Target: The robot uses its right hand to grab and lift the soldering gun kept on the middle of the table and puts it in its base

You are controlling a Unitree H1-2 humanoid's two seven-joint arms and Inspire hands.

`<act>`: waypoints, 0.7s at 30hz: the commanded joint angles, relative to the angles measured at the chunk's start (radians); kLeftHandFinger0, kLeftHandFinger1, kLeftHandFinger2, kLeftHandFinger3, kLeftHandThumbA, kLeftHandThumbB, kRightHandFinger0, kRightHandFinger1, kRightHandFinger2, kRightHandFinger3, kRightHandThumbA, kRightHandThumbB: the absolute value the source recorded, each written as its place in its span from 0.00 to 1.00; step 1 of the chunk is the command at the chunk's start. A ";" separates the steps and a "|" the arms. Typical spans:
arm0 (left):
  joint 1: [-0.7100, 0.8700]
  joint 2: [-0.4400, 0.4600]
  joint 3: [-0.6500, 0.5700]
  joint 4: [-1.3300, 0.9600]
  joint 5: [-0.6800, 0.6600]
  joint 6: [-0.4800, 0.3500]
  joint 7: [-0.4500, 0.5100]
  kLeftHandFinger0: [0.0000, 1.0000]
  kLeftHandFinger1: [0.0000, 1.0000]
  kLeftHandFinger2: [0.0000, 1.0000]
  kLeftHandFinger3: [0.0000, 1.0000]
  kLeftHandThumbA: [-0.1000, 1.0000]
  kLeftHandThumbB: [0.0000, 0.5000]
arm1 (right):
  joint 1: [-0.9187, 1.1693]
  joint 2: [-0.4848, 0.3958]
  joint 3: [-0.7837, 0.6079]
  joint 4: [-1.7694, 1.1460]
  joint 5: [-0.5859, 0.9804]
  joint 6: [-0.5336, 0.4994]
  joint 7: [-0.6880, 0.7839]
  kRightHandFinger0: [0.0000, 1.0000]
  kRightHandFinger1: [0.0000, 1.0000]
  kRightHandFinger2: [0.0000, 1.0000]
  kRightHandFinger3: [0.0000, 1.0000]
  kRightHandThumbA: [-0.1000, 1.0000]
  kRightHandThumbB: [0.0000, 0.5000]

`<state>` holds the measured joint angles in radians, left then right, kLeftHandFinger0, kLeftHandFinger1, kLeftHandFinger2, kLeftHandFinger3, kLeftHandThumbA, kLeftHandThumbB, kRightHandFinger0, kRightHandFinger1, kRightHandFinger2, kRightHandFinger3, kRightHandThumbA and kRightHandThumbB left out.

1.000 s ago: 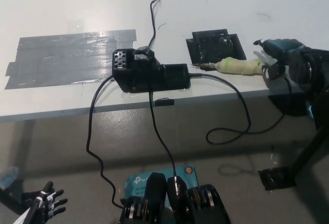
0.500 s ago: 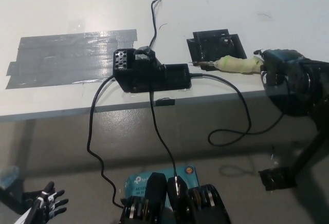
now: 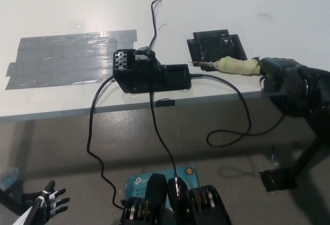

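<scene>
right hand (image 3: pixel 281 78) now around soldering gun (image 3: pixel 234 66)

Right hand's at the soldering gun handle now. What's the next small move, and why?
Probably close the right hand firmly on the soldering gun before lifting: the gun lies flat on the table, its tip by the black base, and a firm grasp isn't visible. Left hand rests low.

I see a white table (image 3: pixel 62 8) carrying a grey tape patch (image 3: pixel 67 57), a black soldering station (image 3: pixel 147 73), a black base (image 3: pixel 214 47), and the pale-handled soldering gun (image 3: pixel 232 66).
</scene>
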<state>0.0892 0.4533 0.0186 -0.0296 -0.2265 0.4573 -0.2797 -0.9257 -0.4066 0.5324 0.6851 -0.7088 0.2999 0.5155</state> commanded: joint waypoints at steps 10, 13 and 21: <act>0.029 0.046 -0.005 -0.034 -0.025 0.013 -0.023 1.00 1.00 1.00 1.00 1.00 0.60 | -0.119 0.006 -0.028 0.009 0.055 0.015 0.123 1.00 1.00 1.00 1.00 0.31 0.73; 0.028 0.052 -0.003 -0.036 -0.047 0.013 -0.033 1.00 1.00 1.00 1.00 1.00 0.34 | -0.167 0.002 -0.012 0.036 0.063 0.013 0.195 1.00 1.00 1.00 1.00 0.19 0.81; 0.029 0.064 -0.011 -0.040 -0.072 0.013 -0.031 1.00 1.00 1.00 1.00 1.00 0.00 | -0.217 0.000 -0.020 0.047 0.077 0.012 0.216 1.00 1.00 1.00 1.00 0.27 0.75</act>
<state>0.1121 0.4866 0.0104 -0.0383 -0.2611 0.4573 -0.2960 -1.0713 -0.3963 0.5250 0.7265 -0.6523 0.3141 0.7038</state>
